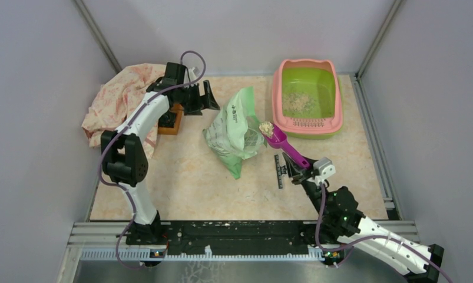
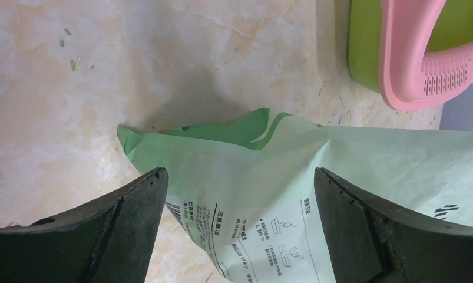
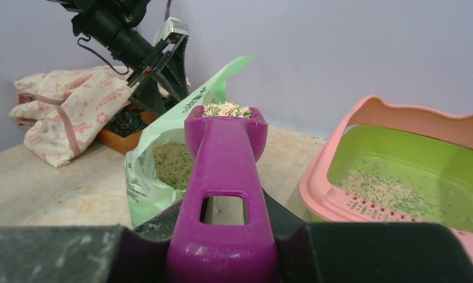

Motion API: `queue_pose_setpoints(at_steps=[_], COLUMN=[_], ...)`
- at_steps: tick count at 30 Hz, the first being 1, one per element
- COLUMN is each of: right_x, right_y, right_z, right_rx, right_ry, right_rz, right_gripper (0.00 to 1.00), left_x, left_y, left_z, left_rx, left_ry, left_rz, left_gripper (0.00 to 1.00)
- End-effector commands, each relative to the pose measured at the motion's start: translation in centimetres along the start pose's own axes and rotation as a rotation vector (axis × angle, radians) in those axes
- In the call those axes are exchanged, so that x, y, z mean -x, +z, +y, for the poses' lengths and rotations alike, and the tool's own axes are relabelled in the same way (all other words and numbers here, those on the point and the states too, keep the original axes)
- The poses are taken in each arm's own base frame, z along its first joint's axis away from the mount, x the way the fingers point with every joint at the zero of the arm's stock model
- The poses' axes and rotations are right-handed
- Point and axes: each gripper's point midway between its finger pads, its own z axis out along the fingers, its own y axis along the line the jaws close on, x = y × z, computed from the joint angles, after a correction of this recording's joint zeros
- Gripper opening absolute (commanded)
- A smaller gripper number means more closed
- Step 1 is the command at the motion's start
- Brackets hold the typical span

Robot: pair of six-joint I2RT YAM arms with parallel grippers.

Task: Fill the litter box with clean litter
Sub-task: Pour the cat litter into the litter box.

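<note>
Progress: partial. The litter box (image 1: 277, 100) sits at the far right of the surface (image 1: 187, 177). A thin patch of clean litter (image 1: 297, 104) covers part of the green basin and much of the floor is bare, so I judge more loads are needed.

The right gripper (image 1: 297, 171) pinches the handle of the purple scoop (image 1: 285, 146). Its heaped bowl is beside the green bag (image 1: 231, 127), not yet over the box. The left gripper (image 1: 205, 97) is spread wide and empty, just left of the bag's far end.

The box's long axis runs near to far, slotted ledge toward the arms. The scoop's bowl points far-left.
</note>
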Motion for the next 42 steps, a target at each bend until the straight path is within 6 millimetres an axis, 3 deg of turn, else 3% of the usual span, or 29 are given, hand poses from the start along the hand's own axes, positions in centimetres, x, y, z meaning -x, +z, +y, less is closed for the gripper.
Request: queue_pose_setpoints(at_steps=[1, 15, 20, 28, 36, 42], right_x=[4.7, 5.6, 4.8, 3.7, 1.1, -2.4], right_y=[0.6, 2.1, 3.3, 5.5, 9.7, 13.2], right_z=[-1.6, -4.9, -6.2, -9.9, -14.3, -18.5], right_rx=[-0.075, -0.3, -0.375, -0.485, -0.5, -0.501], right_ry=[0.025, -0.085, -0.102, -0.089, -0.065, 0.041], right_rz=[-0.116, -0.094, -0.046, 0.009, 0.146, 0.331], right_gripper=[0.0, 0.0, 0.0, 0.0, 0.0, 0.0], left_x=[0.9, 1.7, 1.5, 1.0, 1.2, 1.6], left_y=[0.2, 0.9, 0.9, 1.1, 1.3, 1.1], left_z=[-1.1, -2.3, -2.7, -2.5, -2.6, -2.9], left_rx=[-0.026, -0.09, -0.117, -0.131, -0.14, -0.148], left_ry=[0.019, 0.049, 0.054, 0.066, 0.069, 0.068], left_rz=[-0.011, 0.003, 0.008, 0.015, 0.014, 0.008], left_gripper=[0.99, 0.99, 0.99, 0.99, 0.99, 0.99])
